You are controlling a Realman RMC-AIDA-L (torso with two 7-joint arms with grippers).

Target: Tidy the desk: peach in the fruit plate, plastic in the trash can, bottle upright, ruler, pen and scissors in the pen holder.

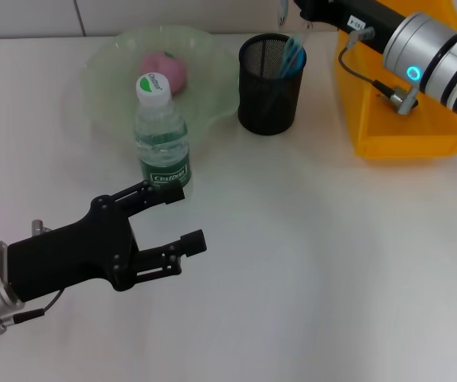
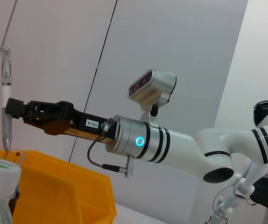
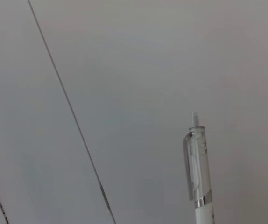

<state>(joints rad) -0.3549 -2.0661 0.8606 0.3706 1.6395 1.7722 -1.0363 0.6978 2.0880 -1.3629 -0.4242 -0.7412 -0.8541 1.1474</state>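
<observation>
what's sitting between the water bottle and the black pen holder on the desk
Only part of the fruit plate's rim and bare table lie between the bottle and pen holder, per the head view.

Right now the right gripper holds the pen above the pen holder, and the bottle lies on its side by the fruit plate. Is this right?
Not quite: the bottle stands upright by the fruit plate, as the head view shows. The right gripper does hold the pen above the pen holder.
</observation>
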